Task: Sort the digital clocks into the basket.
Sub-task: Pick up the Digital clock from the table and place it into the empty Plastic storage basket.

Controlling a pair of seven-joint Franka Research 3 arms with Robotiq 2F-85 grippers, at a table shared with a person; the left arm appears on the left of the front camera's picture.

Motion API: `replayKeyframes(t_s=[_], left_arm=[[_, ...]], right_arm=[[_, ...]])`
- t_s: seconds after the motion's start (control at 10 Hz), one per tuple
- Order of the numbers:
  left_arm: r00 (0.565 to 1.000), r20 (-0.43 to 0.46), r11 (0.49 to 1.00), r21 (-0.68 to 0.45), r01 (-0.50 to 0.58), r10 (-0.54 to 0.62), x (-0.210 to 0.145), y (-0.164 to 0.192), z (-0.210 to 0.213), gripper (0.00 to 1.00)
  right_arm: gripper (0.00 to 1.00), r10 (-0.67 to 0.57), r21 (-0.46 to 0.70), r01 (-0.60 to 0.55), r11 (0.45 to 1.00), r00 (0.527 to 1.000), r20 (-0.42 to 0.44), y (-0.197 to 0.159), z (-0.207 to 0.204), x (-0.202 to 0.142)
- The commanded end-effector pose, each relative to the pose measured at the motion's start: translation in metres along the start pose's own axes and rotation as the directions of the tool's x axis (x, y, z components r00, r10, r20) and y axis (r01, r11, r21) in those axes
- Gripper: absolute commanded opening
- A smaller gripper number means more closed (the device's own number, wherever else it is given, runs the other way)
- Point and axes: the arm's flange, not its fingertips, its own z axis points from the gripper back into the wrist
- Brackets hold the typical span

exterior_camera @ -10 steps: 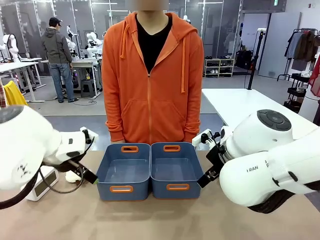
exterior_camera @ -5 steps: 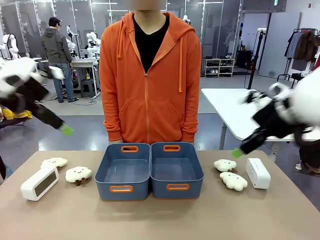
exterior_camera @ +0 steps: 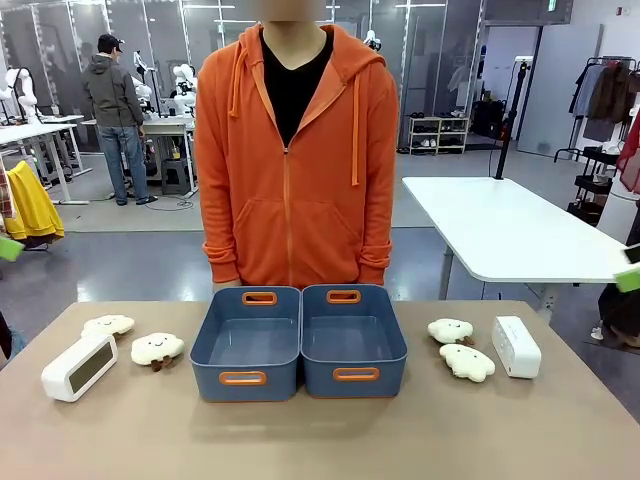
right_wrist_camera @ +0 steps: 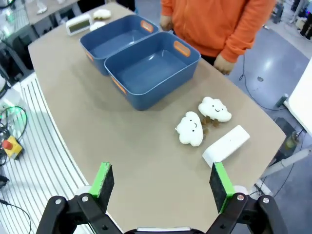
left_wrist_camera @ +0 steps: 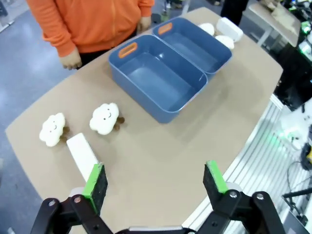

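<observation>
Left clock (exterior_camera: 80, 366): at 9 o'clock of the baskets (exterior_camera: 215, 380). Right clock (exterior_camera: 517, 346): at 3 o'clock. Each lies outermost, probably to suit its nearer arm. Baskets: central, empty, ready to receive. Left gripper (left_wrist_camera: 155, 178), right gripper (right_wrist_camera: 163, 179): fingers wide apart, empty, poised high above the table (exterior_camera: 320, 440).

Two digital clocks: the first clock (left_wrist_camera: 83, 155) lies just ahead of the left gripper (left_wrist_camera: 155, 170), and the second clock (right_wrist_camera: 225, 145) lies ahead of the right gripper (right_wrist_camera: 161, 168). Two blue baskets, the first basket (left_wrist_camera: 156, 80) and the second basket (left_wrist_camera: 195, 46), stand touching, farther ahead of both grippers. Four plush toys: one toy (left_wrist_camera: 52, 129) and another toy (left_wrist_camera: 105, 118) sit just beyond the first clock, a third toy (right_wrist_camera: 190, 129) and a fourth toy (right_wrist_camera: 213, 108) just beyond the second clock. One person (exterior_camera: 295, 150) stands past the baskets.
</observation>
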Motion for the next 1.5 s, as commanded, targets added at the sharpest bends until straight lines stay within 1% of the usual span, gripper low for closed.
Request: replayKeyframes(t_s=[0.0, 0.1, 0.2, 0.3, 1.4], left_arm=[[0.998, 0.061, 1.000, 0.028, -0.006, 0.004, -0.014, -0.004, 0.003, 1.00], [0.997, 0.082, 0.999, 0.033, -0.012, 0.010, -0.011, -0.004, 0.002, 1.00], [0.992, 0.126, 0.998, 0.054, -0.026, 0.019, -0.002, -0.003, -0.006, 1.00], [0.999, 0.041, 0.999, 0.027, -0.025, 0.024, -0.017, -0.001, 0.015, 1.00], [0.999, 0.041, 0.999, 0.027, -0.025, 0.024, -0.017, -0.001, 0.015, 1.00]], right_arm=[[1.00, 0.000, 0.007, 0.000, 1.000, 1.000, -0.001, 0.014, -0.009, -0.019], [1.00, 0.005, 0.011, -0.005, 1.000, 1.000, 0.005, 0.013, -0.013, -0.015], [1.00, 0.006, 0.039, -0.006, 0.999, 1.000, 0.000, 0.012, -0.023, -0.012], [1.00, -0.019, -0.006, 0.019, 1.000, 1.000, 0.004, 0.001, 0.011, -0.009], [1.00, -0.019, -0.006, 0.019, 1.000, 1.000, 0.004, 0.001, 0.011, -0.009]])
